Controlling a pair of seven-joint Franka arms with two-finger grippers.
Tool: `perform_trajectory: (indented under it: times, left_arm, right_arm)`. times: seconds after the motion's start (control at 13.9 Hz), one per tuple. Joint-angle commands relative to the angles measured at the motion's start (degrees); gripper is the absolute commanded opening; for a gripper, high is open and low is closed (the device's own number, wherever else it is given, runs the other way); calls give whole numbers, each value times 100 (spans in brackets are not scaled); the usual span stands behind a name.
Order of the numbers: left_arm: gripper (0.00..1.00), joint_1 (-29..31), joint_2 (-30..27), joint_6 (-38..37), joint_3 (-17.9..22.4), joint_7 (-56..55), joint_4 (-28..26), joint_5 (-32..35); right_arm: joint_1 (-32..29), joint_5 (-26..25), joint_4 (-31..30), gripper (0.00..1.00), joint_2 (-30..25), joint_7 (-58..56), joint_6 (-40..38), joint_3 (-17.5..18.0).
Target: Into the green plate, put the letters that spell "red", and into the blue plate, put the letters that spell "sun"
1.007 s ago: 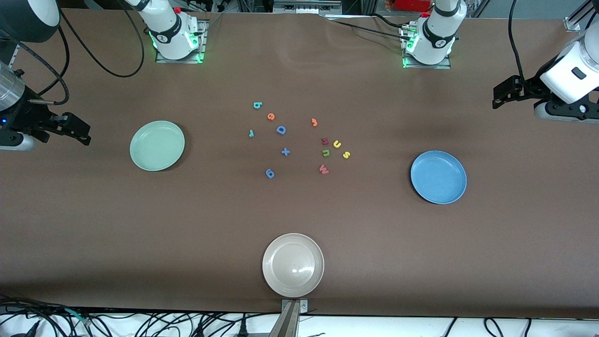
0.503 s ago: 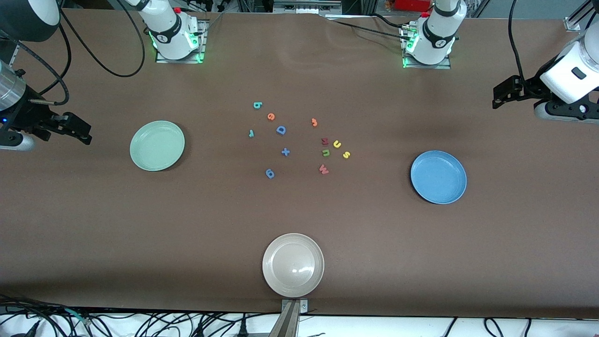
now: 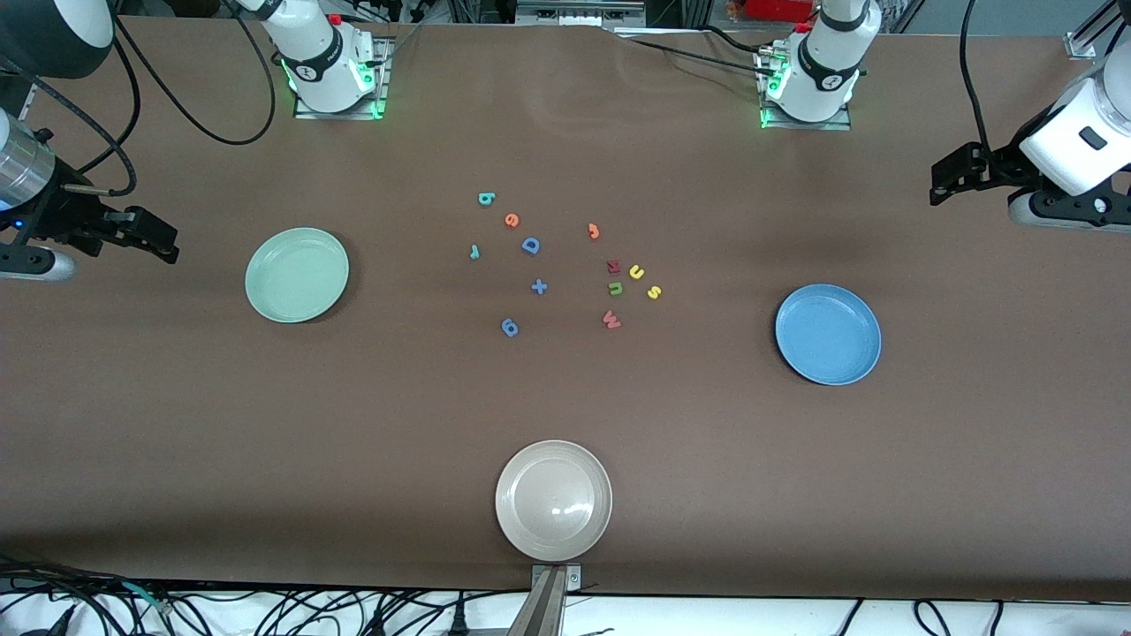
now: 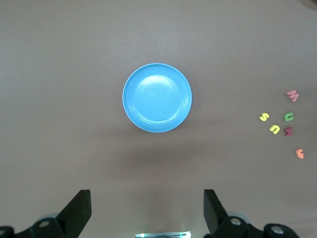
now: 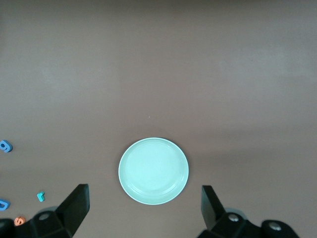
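Brown table, cables along its camera edge, left pincer and right pincer both spread apart

My right tool and left tool: fingers cut off at wrist views' edge. Blue capital D and orange e half cropped. Front view: my arms partly out of frame.

Pale mint green plate, medium blue plate, beige plate, brown table, yellow "s"
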Motion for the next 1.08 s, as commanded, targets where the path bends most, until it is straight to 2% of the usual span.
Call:
perform_trajectory:
  times: [0.0,1.01]
  left_arm:
    - [100,8,67,-132,8,-24,171,-155]
    - [100,8,67,-132,8,-16,171,-155]
  right_arm:
    - [-58,-37,-43,100,-62,102,-38,101]
    - [-14,-37,-105,100,-70,102,-91,92]
